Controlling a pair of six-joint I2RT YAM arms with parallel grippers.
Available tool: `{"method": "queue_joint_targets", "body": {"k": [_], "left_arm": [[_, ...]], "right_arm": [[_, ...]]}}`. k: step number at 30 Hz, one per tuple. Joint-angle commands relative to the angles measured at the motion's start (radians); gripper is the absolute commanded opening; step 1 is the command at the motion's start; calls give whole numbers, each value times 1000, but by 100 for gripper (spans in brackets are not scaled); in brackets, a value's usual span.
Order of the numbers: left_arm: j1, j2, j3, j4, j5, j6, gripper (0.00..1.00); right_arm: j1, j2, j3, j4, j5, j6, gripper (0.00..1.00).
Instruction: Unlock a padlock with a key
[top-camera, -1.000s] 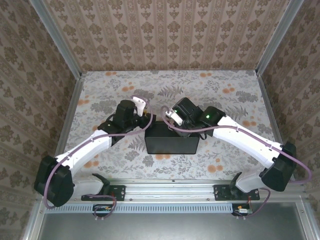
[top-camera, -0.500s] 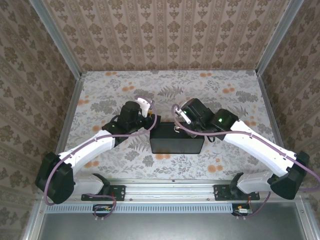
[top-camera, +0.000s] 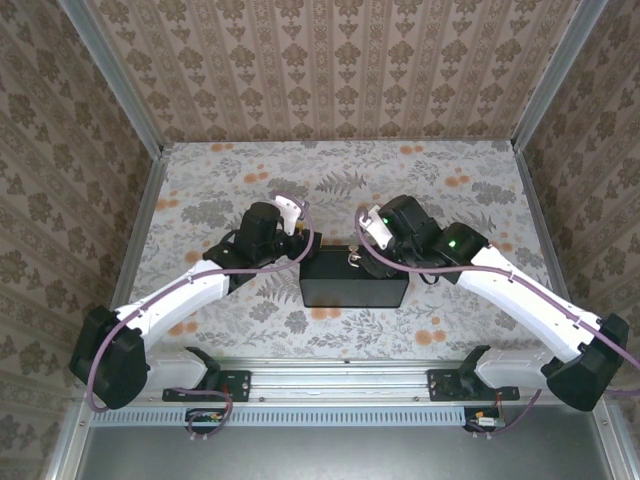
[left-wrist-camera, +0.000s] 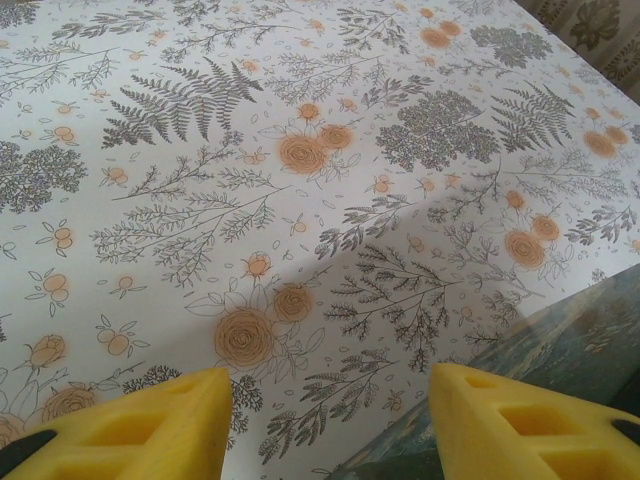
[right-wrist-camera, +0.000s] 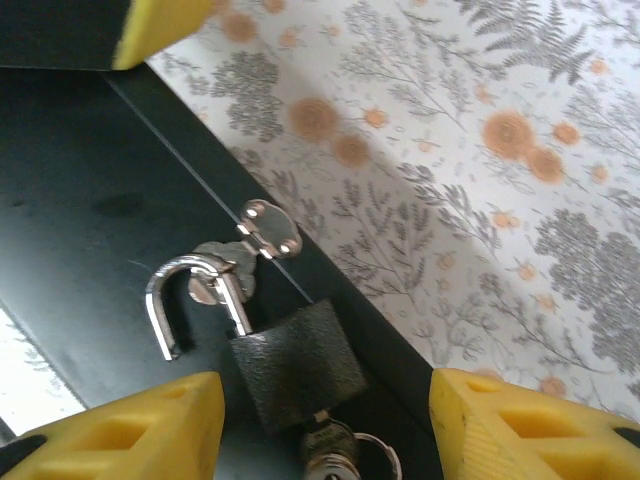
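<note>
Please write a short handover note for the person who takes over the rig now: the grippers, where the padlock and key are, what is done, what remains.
Left gripper: open, holding nothing, over the floral cloth beside the black box.
Right gripper: open, above the padlock, not gripping it.
The padlock lies on the box by its silver hasp. The key sits in the keyhole.
Done: the shackle looks open, with one end out of the body.
Left: probably only to confirm this, and to unhook the shackle if wanted.

No lettering, brand or number is legible on the padlock (right-wrist-camera: 292, 362) or black box (right-wrist-camera: 90, 200).
</note>
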Motion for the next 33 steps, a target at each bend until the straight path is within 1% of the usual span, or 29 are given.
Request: {"method": "queue_joint_targets", "body": {"k": [1,5,7,9,13,17,19,29,31,33], "left_arm": [[3,-25,21,-127,5,33,56],[11,-68,39,-155,13,30,57],[14,-73,42,-164,22,34,57],[14,-67,41,-171,21,34,57],[16,-58,29,-157,34,28,57],[16,-50,24,-154,36,27,57],[16,-50,23,-152,37,27,57],[19,-49,10,-140,30,23,57],[19,-49,7,-137,30,21,57],[19,-48,8,-135,30,20,57]], "right_arm": [[-46,15,11,16,-153,-93,58],[-116,25,21,9,-276,-149,55],[-133,38,42,-13,-340,-179,54],[-135,52,60,-33,-369,-201,54],[-138,97,87,-97,-363,-244,53],[-138,139,103,-140,-329,-244,50],[-138,143,97,-140,-316,-241,49],[-127,126,113,-158,-347,-217,44],[-115,140,128,-182,-341,-209,44],[-96,152,133,-190,-309,-201,44]]}}
